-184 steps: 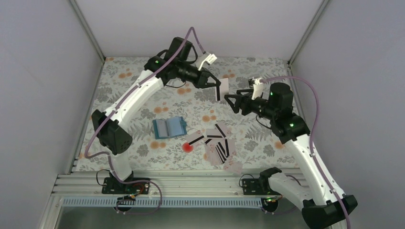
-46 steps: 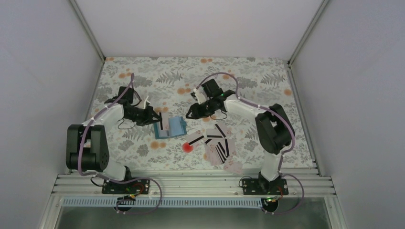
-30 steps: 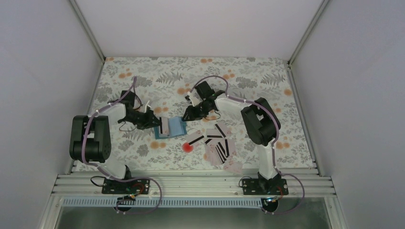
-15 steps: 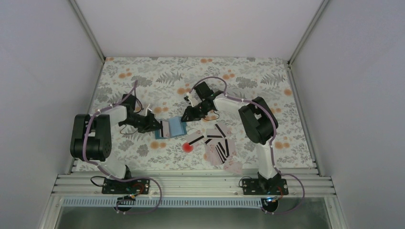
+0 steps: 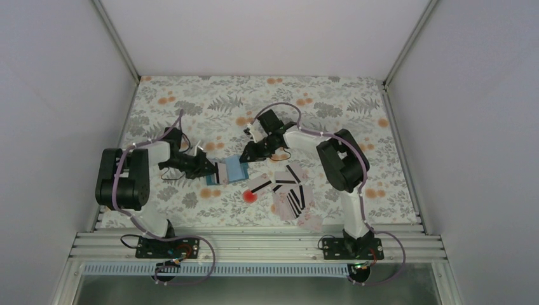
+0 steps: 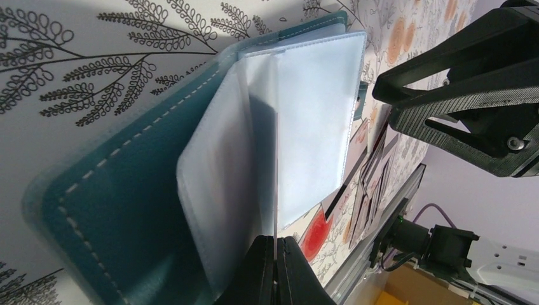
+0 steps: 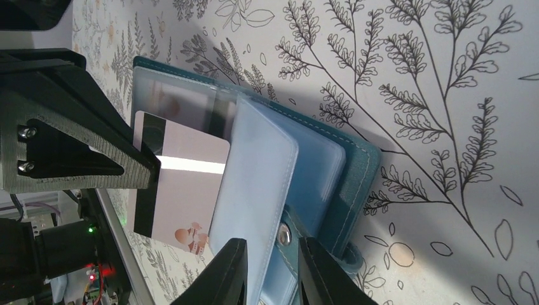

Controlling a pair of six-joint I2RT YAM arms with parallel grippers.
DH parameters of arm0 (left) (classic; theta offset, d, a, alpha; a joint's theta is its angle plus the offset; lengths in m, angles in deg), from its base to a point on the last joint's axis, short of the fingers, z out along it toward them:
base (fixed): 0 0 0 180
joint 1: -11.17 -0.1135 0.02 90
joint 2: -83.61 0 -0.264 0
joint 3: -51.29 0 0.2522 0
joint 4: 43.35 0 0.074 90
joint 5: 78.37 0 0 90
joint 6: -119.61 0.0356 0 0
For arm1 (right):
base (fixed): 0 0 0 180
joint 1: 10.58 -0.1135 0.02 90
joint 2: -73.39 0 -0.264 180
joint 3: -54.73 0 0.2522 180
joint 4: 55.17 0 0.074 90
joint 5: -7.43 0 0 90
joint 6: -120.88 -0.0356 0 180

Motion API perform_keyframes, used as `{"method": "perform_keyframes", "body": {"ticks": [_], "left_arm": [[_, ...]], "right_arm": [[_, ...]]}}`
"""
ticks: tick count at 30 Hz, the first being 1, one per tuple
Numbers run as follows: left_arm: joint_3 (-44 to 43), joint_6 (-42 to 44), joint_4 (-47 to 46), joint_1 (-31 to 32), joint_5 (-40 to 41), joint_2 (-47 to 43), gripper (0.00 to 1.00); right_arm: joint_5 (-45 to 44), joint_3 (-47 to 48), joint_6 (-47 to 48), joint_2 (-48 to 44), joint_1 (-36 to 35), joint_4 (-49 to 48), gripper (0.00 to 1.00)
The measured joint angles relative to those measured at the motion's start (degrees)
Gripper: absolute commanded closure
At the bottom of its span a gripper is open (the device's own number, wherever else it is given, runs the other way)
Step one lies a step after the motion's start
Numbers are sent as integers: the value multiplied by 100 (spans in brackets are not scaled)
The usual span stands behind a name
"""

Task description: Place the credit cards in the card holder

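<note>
The blue card holder (image 5: 236, 169) lies open on the floral cloth, its clear sleeves fanned up (image 7: 318, 152). My left gripper (image 5: 211, 168) comes at it from the left, shut on a pale credit card with a black stripe (image 7: 184, 190). That card shows edge-on (image 6: 276, 159) above the gripper (image 6: 276, 244) and reaches in between the sleeves. From the right, my right gripper (image 5: 244, 157) is part open around the holder's sleeves and snap tab (image 7: 272, 248). Several loose credit cards (image 5: 289, 190) lie overlapping to the holder's right.
A round red spot (image 5: 250, 196) marks the cloth just below the holder. An aluminium rail (image 5: 254, 244) runs along the near edge by both arm bases. Grey walls close in the left, back and right sides.
Over the last second my left gripper has slid right, carrying the card further in between the sleeves. The right gripper has stayed on the holder, almost still.
</note>
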Motion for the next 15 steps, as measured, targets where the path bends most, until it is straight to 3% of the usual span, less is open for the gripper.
{"method": "perform_keyframes", "body": {"ticks": [15], "left_arm": [[0, -63, -70, -37, 4, 72, 98]], "right_arm": [[87, -83, -2, 76, -24, -57, 79]]}}
